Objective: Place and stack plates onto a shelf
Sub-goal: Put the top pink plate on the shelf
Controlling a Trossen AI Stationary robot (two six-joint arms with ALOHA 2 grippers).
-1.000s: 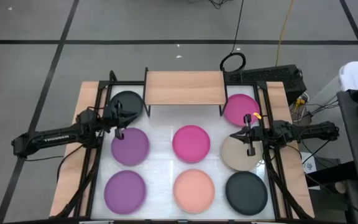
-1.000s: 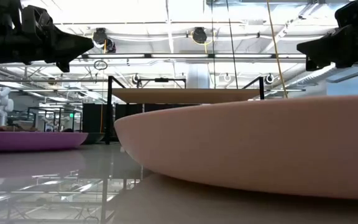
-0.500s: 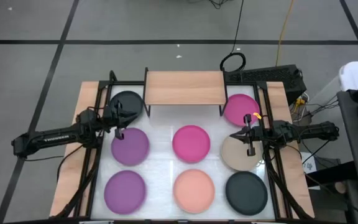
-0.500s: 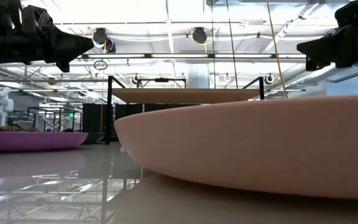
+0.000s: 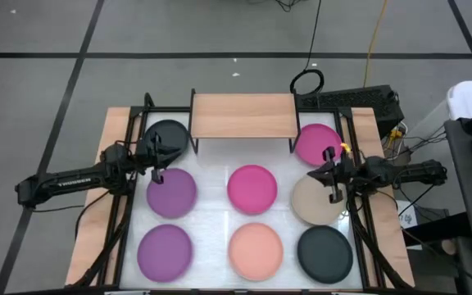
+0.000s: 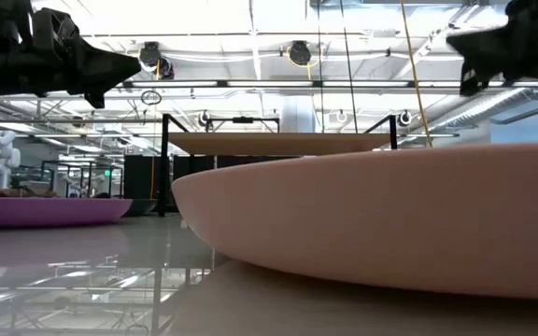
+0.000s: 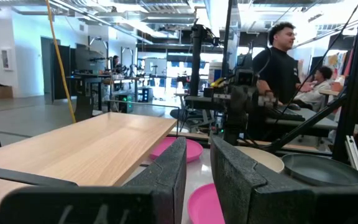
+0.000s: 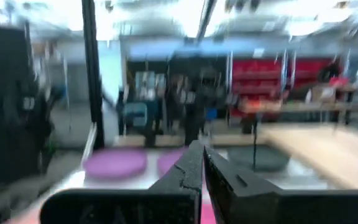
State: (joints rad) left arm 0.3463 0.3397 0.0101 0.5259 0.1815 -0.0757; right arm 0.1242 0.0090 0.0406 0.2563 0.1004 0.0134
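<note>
Only the right gripper (image 5: 331, 174), fingers together and empty, has been raised slightly over the round matte beige plate (image 5: 316, 201); the light-wood shelf (image 5: 242, 115) remains bare, stacking unstarted. Left gripper (image 5: 156, 156) fingers slightly apart, empty.

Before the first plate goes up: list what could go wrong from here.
1. The shelf is narrow, so eight plates need tall stacks that may slide off.
2. The plates lie flat and shallow; the shut right gripper above the beige plate may struggle to catch a rim.
3. The left gripper could bump the black plate.
</note>
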